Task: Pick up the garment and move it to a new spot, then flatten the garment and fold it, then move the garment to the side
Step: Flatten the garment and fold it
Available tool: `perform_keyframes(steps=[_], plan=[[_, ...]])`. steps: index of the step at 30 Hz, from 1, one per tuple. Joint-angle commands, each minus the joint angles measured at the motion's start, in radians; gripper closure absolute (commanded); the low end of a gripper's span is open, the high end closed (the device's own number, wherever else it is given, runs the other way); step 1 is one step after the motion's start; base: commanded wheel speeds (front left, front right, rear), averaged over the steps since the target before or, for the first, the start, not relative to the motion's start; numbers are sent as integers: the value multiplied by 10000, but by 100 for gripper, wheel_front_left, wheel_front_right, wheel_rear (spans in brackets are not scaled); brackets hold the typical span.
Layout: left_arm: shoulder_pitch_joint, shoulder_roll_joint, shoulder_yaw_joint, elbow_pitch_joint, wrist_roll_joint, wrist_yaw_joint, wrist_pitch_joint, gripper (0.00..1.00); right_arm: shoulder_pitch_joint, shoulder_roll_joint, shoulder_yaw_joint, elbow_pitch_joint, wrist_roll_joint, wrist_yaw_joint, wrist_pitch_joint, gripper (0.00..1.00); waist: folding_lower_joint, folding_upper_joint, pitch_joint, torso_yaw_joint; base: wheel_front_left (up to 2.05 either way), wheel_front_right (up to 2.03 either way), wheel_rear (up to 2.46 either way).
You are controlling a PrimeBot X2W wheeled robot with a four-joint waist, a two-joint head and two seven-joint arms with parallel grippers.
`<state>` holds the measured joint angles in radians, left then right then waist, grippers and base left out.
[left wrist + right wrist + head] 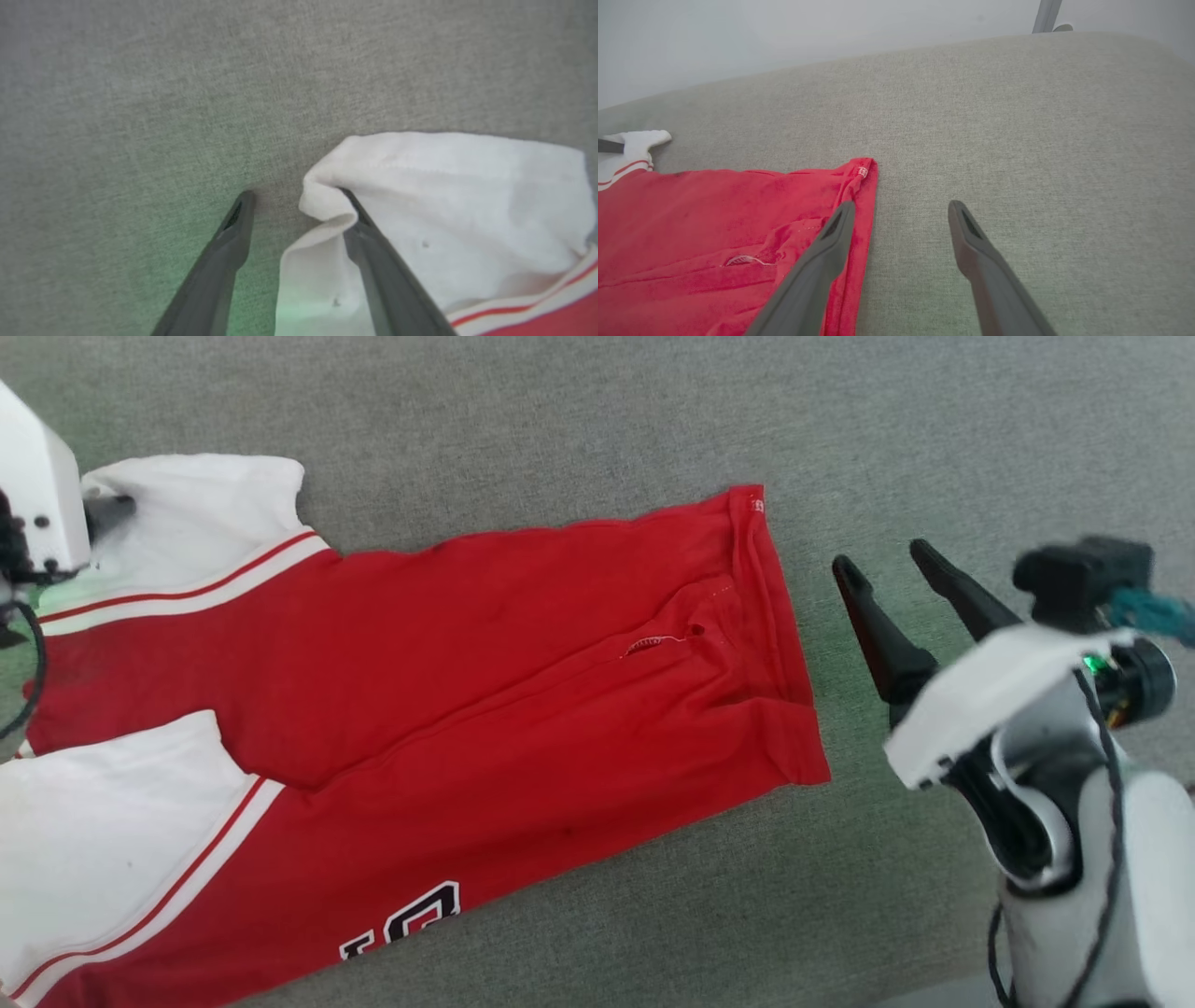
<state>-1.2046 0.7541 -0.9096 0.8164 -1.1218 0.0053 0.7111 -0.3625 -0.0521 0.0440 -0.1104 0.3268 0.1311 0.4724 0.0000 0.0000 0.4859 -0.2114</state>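
The garment (448, 691) lies spread on the grey upholstered surface (560, 420), well short of its far edge in the right wrist view. Its long axis runs across the robot's front, with the white sleeves at the robot's left and the hem (775, 635) at its right, the hem end angled a little away. Each arm therefore has one end of the cloth before it. The left gripper (298, 196) is the one engaged: its jaws stand apart, one finger (224, 247) down on bare upholstery and the other (383, 270) lying over the upper white sleeve (444, 196), so the curled cuff edge sits in the gap between them — bracketed, not pinched. The wrist is pitched steeply, with the fingers pointing mostly down at the cuff. The right gripper (880, 558) hovers just beside the hem and apart from it, fully spread and holding nothing. Its fingers point away from the robot, roughly along the hem line, and its forearm rises from the near right. My reading is that the coming move depends on the left jaws shutting on that cuff fold, while the right would need only a short sideways reach to take the hem.
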Motion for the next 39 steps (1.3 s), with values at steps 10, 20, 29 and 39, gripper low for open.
perform_keyframes(steps=[10, 20, 29, 39], plan=[[-409, -1069, -370, 1173, 304, -573, -261, 100, -2651, -158, 886, 2086, 94, -8, 2000, 0, 0, 0, 428, 409, 0, 0, 0], [-1014, -1708, -507, 1780, 494, -987, -610, 100, -4427, -258, 1670, 5086, -183, -5, 3874, 0, 0, 0, 590, 888, 0, 0, 0], [-1330, -2056, -501, 2067, 510, -1232, -1254, 100, -4841, -865, 2640, 5976, 526, -3, 4724, 100, 0, 0, 353, 1379, 0, 0, 0], [-1256, -1906, -568, 1255, 97, -1343, -1107, 100, -4370, -2024, 2736, 4372, 993, -6, 3847, 100, 0, 0, -569, 1901, 0, 0, 0]])
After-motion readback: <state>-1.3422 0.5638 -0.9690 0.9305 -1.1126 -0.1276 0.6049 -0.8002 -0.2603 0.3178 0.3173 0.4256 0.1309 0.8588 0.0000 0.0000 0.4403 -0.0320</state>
